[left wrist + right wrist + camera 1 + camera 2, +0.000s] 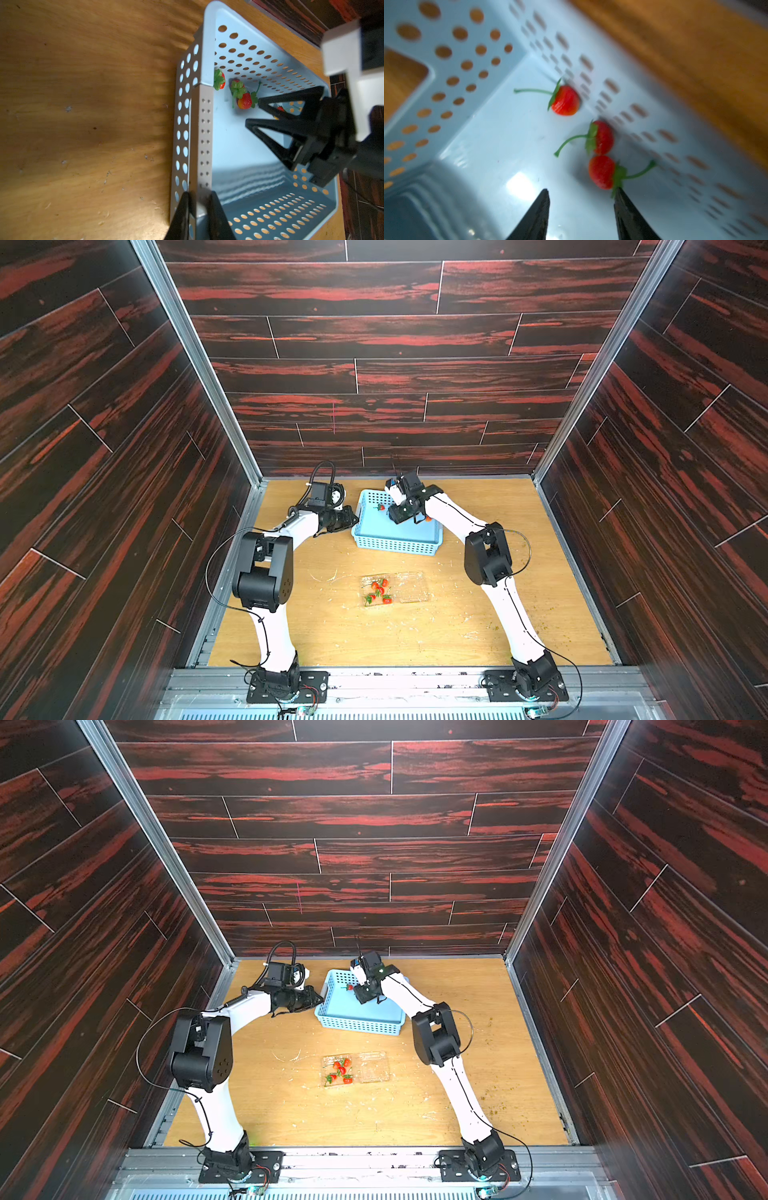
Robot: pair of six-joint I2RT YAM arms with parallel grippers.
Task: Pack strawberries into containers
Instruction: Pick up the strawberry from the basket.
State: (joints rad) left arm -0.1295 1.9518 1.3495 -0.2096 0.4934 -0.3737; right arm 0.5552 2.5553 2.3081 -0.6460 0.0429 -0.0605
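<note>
The left claw (199, 194) clamps the wall of the blue basket (206, 52), while the right claw (581, 189) hangs spread and empty over three strawberries (565, 100) inside it.

In both top views you'll find the basket (397, 545) at frame centre on the table (478, 626), with the clamshell (409, 587) just below it. A cluster of strawberries (380, 591) lies in the clamshell's left half. Three more berries (565, 100) lie in the basket along one wall.
</note>
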